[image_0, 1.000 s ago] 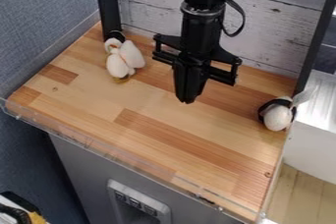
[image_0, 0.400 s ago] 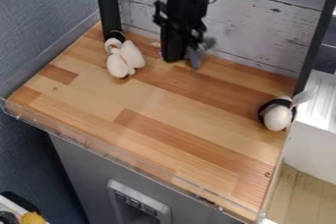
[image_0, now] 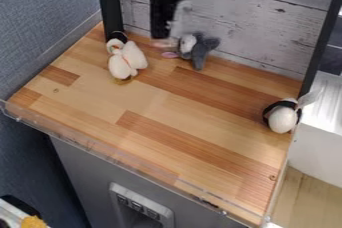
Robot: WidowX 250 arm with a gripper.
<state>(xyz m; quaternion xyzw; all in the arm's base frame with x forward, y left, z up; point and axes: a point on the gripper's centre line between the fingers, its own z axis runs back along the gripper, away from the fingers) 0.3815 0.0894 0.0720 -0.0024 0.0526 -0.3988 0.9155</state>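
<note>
"Where is the grey-and-white plush toy (image_0: pixel 198 52)?"

"At the back of the light wooden tabletop (image_0: pixel 153 132), near the whitewashed plank wall (image_0: pixel 267 27). The black two-finger gripper (image_0: pixel 160 34) hangs just to its left."

"Is the gripper open or closed?"

"I can't tell, nor whether it grips anything; a pale blur runs down beside it."

"Which way does the toy point?"

"Its pale part and pink pieces lie toward the left, its dark grey lobes toward the right and front. The long axis seems to run left to right; which end is the head I can't tell."

"Any container?"

"The tabletop has a clear plastic rim (image_0: pixel 113 160) in front. On it also lie a white plush toy with a black-topped head (image_0: pixel 127 61), back left, and a round white-and-black plush toy (image_0: pixel 282 118), right."
</note>
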